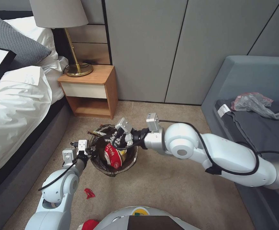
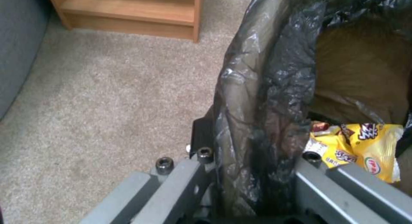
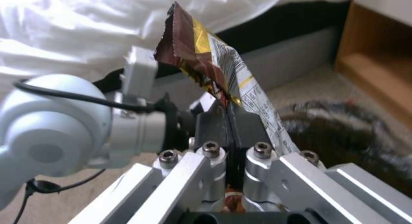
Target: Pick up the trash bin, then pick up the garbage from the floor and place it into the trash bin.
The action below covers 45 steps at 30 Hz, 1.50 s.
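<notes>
The trash bin (image 1: 111, 172), lined with a dark bag, hangs low over the carpet in front of me. My left gripper (image 1: 89, 150) is shut on its rim; in the left wrist view its fingers (image 2: 201, 152) pinch the bagged wall of the bin (image 2: 266, 88). Inside lie a red-and-white snack bag (image 1: 112, 155) and a yellow wrapper (image 2: 365, 143). My right gripper (image 1: 114, 135) is over the bin's far rim, shut on a brown-and-gold wrapper (image 3: 206, 66) that sticks out past its tips (image 3: 229, 111). A tiny red wrapper (image 1: 89, 193) lies on the floor near my base.
A wooden nightstand (image 1: 91, 91) with a lamp (image 1: 74, 48) stands behind the bin. The bed (image 1: 14, 105) runs along the left, a grey sofa (image 1: 251, 95) with a plastic bag (image 1: 254, 103) along the right. Something red (image 1: 90, 224) shows by my base.
</notes>
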### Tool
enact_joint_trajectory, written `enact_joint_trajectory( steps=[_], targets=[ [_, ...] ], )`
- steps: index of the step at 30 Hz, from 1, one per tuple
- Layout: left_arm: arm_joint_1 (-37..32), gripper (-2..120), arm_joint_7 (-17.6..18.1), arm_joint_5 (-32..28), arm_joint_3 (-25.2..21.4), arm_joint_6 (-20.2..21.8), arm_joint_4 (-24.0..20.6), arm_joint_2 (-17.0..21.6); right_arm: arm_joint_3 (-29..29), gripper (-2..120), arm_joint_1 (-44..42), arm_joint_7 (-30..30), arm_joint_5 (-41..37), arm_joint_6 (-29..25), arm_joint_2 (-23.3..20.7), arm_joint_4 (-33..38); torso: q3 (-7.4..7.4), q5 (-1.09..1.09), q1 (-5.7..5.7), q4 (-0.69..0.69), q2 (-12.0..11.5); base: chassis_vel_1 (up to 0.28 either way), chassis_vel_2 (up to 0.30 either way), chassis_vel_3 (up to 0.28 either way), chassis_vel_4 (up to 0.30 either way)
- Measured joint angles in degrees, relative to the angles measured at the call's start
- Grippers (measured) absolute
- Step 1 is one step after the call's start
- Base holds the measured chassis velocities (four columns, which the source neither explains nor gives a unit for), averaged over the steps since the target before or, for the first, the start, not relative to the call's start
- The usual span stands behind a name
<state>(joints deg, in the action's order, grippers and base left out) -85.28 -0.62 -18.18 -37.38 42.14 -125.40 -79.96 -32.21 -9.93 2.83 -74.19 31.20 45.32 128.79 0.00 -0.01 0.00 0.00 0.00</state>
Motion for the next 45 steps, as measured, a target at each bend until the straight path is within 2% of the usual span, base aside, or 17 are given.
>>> enact_joint_trajectory(
  steps=[13, 15, 21, 22, 25, 26, 28, 29, 31, 32, 34, 35, 37, 41, 43, 44, 45],
  targets=[
    [0.6, 0, -0.1, 0.0, -0.8, 0.0, 0.3, -0.3, -1.7, 2, -8.7, 0.4, 3.4, -0.5, 2.9, -7.6, 0.0, 0.0, 0.0, 0.0, 0.0, 0.0, 0.0, 0.0, 0.0],
    [0.7, 0, -0.1, 0.0, -1.0, 0.0, 0.8, 0.0, -1.2, 14, -10.5, 0.0, 2.6, -0.5, 3.3, -9.0, 0.0, 0.0, 0.0, 0.0, 0.0, 0.0, 0.0, 0.0, 0.0],
    [1.0, 0, -0.1, -0.1, -0.9, 0.0, 1.4, 0.1, 1.4, 34, -13.0, 0.3, 0.6, -2.2, 3.9, -11.7, 0.0, 0.0, 0.0, 0.0, 0.0, 0.0, 0.0, 0.0, 0.0],
    [1.0, 0, -0.1, -0.1, -0.9, 0.0, 1.4, 0.1, 1.4, 34, -13.0, 0.3, 0.6, -2.2, 3.9, -11.7, 0.0, 0.0, 0.0, 0.0, 0.0, 0.0, 0.0, 0.0, 0.0],
    [1.3, 0, -0.2, 0.0, -0.8, 0.0, 1.5, 0.1, 4.1, 52, -14.7, 1.2, -3.3, -3.1, 4.4, -12.2, 0.0, 0.01, 0.0, 0.0, 0.0, 0.0, 0.0, 0.0, 0.0],
    [1.3, 0, -0.2, 0.0, -0.8, 0.0, 1.5, 0.1, 4.1, 52, -14.7, 1.2, -3.3, -3.1, 4.4, -12.2, 0.0, 0.01, 0.0, 0.0, 0.0, 0.0, 0.0, 0.0, 0.0],
    [1.3, 0, -0.2, 0.0, -0.8, 0.0, 1.5, 0.2, 4.8, 62, -15.0, 1.7, -4.7, -3.3, 4.6, -12.2, 0.0, 0.01, 0.0, 0.0, 0.0, 0.0, 0.0, 0.0, 0.0],
    [1.3, 0, -0.2, 0.0, -0.8, 0.0, 1.5, 0.2, 4.8, 62, -15.0, 1.7, -4.7, -3.3, 4.6, -12.2, 0.0, 0.01, 0.0, 0.0, 0.0, 0.0, 0.0, 0.0, 0.0],
    [1.3, 0, -0.2, 0.0, -0.9, 0.0, 1.5, 0.3, 5.8, 74, -15.4, 2.0, -5.2, -3.7, 4.7, -11.9, 0.0, 0.01, 0.0, 0.0, 0.0, 0.0, 0.0, 0.0, 0.0],
    [1.3, 0, -0.2, 0.0, -0.9, 0.0, 1.5, 0.3, 5.8, 74, -15.4, 2.0, -5.2, -3.7, 4.7, -11.9, 0.0, 0.01, 0.0, 0.0, 0.0, 0.0, 0.0, 0.0, 0.0],
    [1.1, 0, -0.2, 0.0, -1.1, 0.0, 1.3, 0.4, 8.7, 84, -16.0, 2.3, -5.6, -3.9, 4.7, -10.7, 0.0, 0.01, 0.0, 0.01, 0.0, 0.0, 0.0, 0.0, 0.0],
    [1.1, 0, -0.2, 0.0, -1.1, 0.0, 1.3, 0.4, 8.7, 84, -16.0, 2.3, -5.6, -3.9, 4.7, -10.7, 0.0, 0.01, 0.0, 0.01, 0.0, 0.0, 0.0, 0.0, 0.0],
    [1.0, 0, -0.3, 0.0, -1.2, 0.0, 1.0, 0.6, 13.5, 95, -17.1, 3.8, -7.4, -4.1, 4.4, -9.0, -0.01, 0.01, 0.0, 0.01, 0.0, 0.0, 0.0, 0.0, 0.0],
    [1.0, 0, -0.3, 0.0, -1.2, 0.0, 0.9, 0.6, 16.3, 99, -17.6, 5.4, -8.1, -4.6, 4.0, -8.2, -0.01, 0.01, 0.0, 0.01, 0.0, 0.0, 0.0, 0.0, 0.0],
    [1.0, 0, -0.3, -0.1, -1.2, 0.0, 0.6, 0.6, 22.1, 100, -19.3, 7.3, -5.1, -6.6, 2.9, -8.2, 0.0, 0.0, 0.0, 0.02, 0.0, 0.0, 0.0, 0.0, 0.0],
    [1.0, 0, -0.3, -0.2, -1.2, 0.0, 0.4, 0.6, 27.1, 100, -21.5, 8.0, -0.5, -7.7, 2.4, -8.9, 0.0, 0.01, 0.0, 0.02, 0.0, 0.0, 0.0, 0.0, 0.0],
    [1.0, 0, -0.3, -0.2, -1.2, 0.0, 0.4, 0.6, 27.1, 100, -21.5, 8.0, -0.5, -7.7, 2.4, -8.9, 0.0, 0.01, 0.0, 0.02, 0.0, 0.0, 0.0, 0.0, 0.0]
  ],
)
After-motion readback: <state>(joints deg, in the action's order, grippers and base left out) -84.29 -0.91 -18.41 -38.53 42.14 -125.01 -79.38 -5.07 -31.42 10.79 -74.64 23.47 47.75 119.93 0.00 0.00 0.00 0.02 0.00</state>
